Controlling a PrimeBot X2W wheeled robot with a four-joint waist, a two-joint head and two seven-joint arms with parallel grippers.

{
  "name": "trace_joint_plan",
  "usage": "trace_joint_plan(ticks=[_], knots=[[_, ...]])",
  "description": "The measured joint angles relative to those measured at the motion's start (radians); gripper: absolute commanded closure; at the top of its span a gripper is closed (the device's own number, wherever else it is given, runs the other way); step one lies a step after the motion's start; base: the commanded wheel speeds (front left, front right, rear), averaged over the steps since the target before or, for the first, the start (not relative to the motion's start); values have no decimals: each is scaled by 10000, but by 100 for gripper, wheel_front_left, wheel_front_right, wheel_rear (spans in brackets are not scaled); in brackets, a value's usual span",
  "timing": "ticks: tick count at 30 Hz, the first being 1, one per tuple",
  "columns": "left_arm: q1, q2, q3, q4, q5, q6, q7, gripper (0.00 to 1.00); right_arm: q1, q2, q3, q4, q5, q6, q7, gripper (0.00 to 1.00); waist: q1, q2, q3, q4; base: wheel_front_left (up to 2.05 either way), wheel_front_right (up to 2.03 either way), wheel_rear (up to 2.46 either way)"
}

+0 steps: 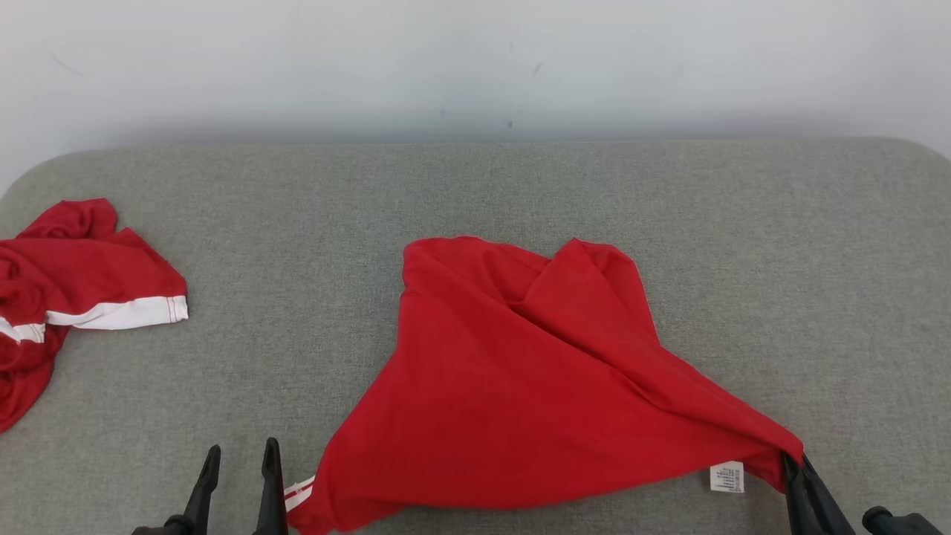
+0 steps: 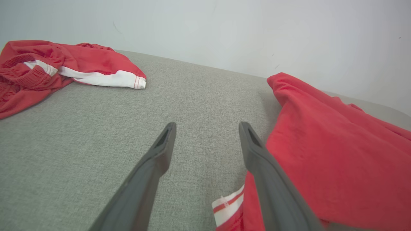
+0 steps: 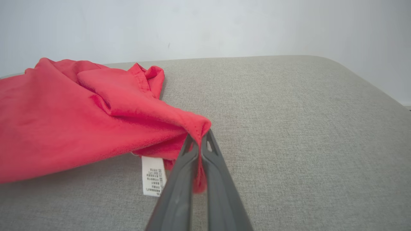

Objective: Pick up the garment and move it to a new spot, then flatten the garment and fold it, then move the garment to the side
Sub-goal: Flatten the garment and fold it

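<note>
The red garment [image 1: 513, 386] lay on the grey fabric surface [image 1: 475, 186], near the middle of its front part, spread into a rough triangle. Its long axis ran left to right along the near edge, from a corner with white striped trim [image 1: 299, 493] on the robot's left to a drawn-out corner on its right. The narrower, folded-over end pointed away toward the pale wall [image 1: 475, 59]. The right gripper [image 1: 796, 467] had its two dark fingers pressed together on that right-hand corner, with red cloth pinched between them and bunched at the tips. A white care label [image 1: 726, 476] lay just beside the grip. The left gripper [image 1: 243, 449] had its fingers spread wide and held nothing. The finger nearer the garment was just beside the striped corner, though whether it touched could not be told. A second red garment with a white band [image 1: 82, 290] lay crumpled at the far left edge, well apart from the first.
</note>
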Motion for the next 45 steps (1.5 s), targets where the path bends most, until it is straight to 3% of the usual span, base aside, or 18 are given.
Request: trace_joint_plan(ticks=[6, 14, 22, 26, 27, 29, 30, 34, 45], knots=[[40, 0, -2, 61, -10, 0, 0, 0, -120, -88, 109, -424, 169, 0, 0, 100, 0, 0, -8, -20, 0, 0, 0], [-105, -4, -171, 142, -13, 0, 0, 0, -2201, -541, 920, 182, 261, 0, -2, 100, 0, 0, 108, 238, 0, 0, 0], [-319, 2, -579, 282, -105, 0, 0, 0, -4790, -878, 1576, 3009, 393, 0, 0, 100, 1, 1, 253, 845, 0, 0, 0], [-436, -2, -769, 318, -176, 0, 0, 0, -5784, -895, 1047, 4460, 368, 0, -2, 100, 1, 0, 341, 1172, 0, 0, 0], [-443, 0, -782, 324, -188, 0, 0, 0, -5948, -886, 882, 4838, 366, 0, 2, 92, 1, 0, 363, 1238, 0, 0, 0], [-442, 0, -823, 353, -245, 0, 0, 0, -6143, -851, 742, 5191, 366, 0, 2, 53, 1, 0, 398, 1335, 0, 0, 0], [-442, -2, -836, 366, -265, 4, 0, 0, -6230, -834, 732, 5281, 368, 0, 0, 0, 1, 1, 407, 1363, 0, 0, 0], [-414, 0, -765, 414, -339, 75, 0, 0, -6257, -713, 767, 5179, 454, 0, 0, 0, 1, 0, 364, 1281, 0, 0, 0], [-329, -2, -642, 441, -328, 73, 0, 0, -4684, -550, 510, 3317, 823, 0, 0, 0, 0, 0, 161, 610, 0, 0, 0]])
